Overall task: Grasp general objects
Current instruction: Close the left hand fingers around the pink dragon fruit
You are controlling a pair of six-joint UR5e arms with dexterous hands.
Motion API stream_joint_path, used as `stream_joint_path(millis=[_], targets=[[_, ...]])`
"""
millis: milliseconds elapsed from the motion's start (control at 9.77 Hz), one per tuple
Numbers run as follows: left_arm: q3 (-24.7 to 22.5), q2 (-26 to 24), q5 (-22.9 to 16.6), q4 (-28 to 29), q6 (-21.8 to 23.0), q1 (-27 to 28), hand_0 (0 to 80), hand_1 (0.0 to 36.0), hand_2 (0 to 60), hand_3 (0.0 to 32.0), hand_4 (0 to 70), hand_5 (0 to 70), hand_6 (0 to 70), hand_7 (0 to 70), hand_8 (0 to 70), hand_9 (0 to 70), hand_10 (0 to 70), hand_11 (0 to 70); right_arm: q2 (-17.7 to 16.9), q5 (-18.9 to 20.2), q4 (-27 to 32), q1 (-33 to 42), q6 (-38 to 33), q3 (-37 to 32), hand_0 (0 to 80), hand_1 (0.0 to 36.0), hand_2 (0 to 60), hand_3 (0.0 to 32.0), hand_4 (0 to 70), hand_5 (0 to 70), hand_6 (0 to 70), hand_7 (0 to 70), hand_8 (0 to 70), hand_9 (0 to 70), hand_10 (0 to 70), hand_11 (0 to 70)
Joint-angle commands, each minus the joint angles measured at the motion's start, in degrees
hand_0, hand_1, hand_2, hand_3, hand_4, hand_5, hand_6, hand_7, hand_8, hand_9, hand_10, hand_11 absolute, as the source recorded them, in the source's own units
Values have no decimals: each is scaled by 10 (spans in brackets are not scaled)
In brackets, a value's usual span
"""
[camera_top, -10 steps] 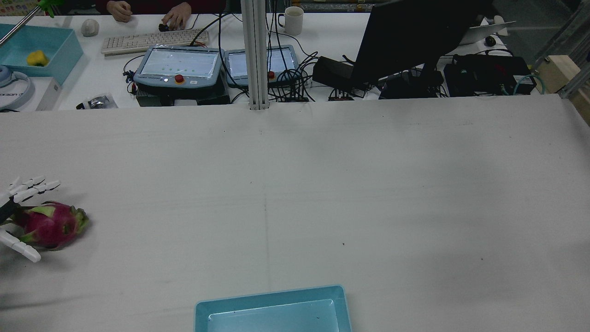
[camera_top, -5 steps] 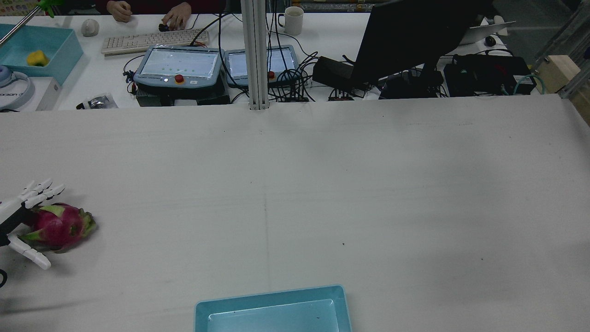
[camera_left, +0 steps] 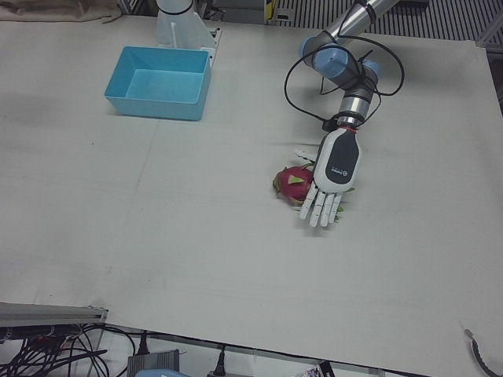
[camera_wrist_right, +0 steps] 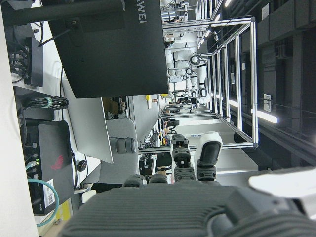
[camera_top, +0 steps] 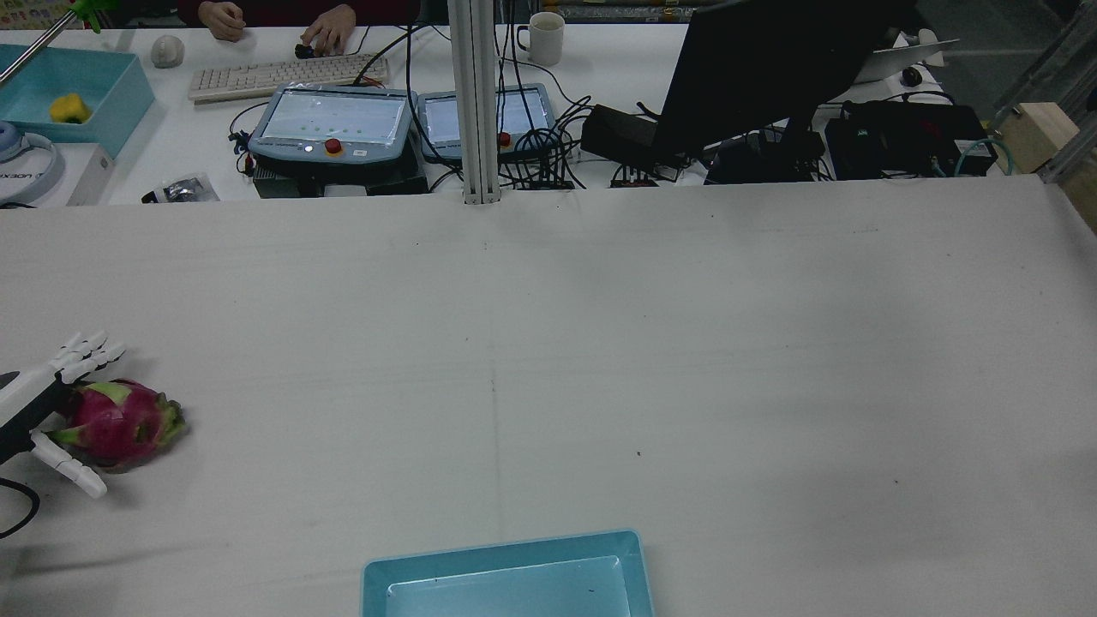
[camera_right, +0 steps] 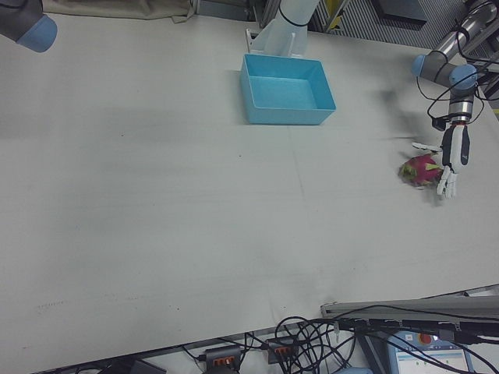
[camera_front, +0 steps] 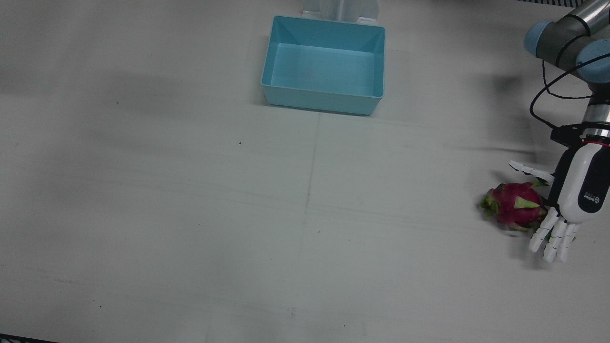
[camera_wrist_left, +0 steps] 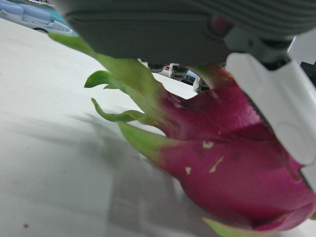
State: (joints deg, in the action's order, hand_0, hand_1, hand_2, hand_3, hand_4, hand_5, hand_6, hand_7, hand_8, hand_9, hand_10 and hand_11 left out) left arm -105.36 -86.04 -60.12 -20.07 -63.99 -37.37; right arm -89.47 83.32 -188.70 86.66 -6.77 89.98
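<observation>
A pink dragon fruit (camera_front: 514, 206) with green scales lies on the white table, far on the robot's left side. My left hand (camera_front: 572, 200) is open beside it, palm against the fruit. The fingers are stretched out past it on one side and the thumb on the other. The fruit (camera_top: 120, 424) and the hand (camera_top: 34, 403) show at the left edge of the rear view. The left hand view is filled by the fruit (camera_wrist_left: 237, 163), close against the palm. My right hand (camera_wrist_right: 187, 207) shows only in its own view, fingers apart, holding nothing.
A light blue bin (camera_front: 324, 102) stands empty at the middle of the table's robot side, also seen in the rear view (camera_top: 506, 548). Behind the table's far edge are teach pendants (camera_top: 334, 124), cables and a monitor (camera_top: 771, 68).
The left hand has moved a little toward the table's middle, rightward in the rear view, and the dragon fruit has shifted the same way with it. The fingers stay open.
</observation>
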Motion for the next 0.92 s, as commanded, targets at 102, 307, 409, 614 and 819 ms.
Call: stream_joint_path(millis=[102, 307, 409, 614, 819], targets=[[-1, -3, 0, -9, 1, -3, 577, 270, 47, 0, 0, 32, 0, 63, 0, 0, 0, 0, 0, 0, -1, 0, 0, -1, 0, 0, 0, 0, 0, 0, 0, 0, 0, 0, 0, 0], [1, -3, 0, -10, 1, -3, 537, 232, 77, 0, 0, 62, 0, 72, 7, 0, 0, 0, 0, 0, 0, 0, 0, -1, 0, 0, 0, 0, 0, 0, 0, 0, 0, 0, 0, 0], [2, -3, 2, -10, 1, -3, 492, 201, 294, 0, 329, 207, 0, 81, 31, 2, 0, 0, 0, 0, 0, 0, 0, -1, 0, 0, 0, 0, 0, 0, 0, 0, 0, 0, 0, 0], [2, -3, 8, -11, 1, -3, 461, 222, 600, 0, 534, 301, 0, 117, 44, 9, 0, 0, 0, 0, -1, 0, 0, -1, 0, 0, 0, 0, 0, 0, 0, 0, 0, 0, 0, 0], [2, -3, 14, -11, 1, -3, 461, 202, 542, 0, 483, 278, 0, 191, 56, 24, 18, 27, 0, 0, 0, 0, 0, -1, 0, 0, 0, 0, 0, 0, 0, 0, 0, 0, 0, 0]])
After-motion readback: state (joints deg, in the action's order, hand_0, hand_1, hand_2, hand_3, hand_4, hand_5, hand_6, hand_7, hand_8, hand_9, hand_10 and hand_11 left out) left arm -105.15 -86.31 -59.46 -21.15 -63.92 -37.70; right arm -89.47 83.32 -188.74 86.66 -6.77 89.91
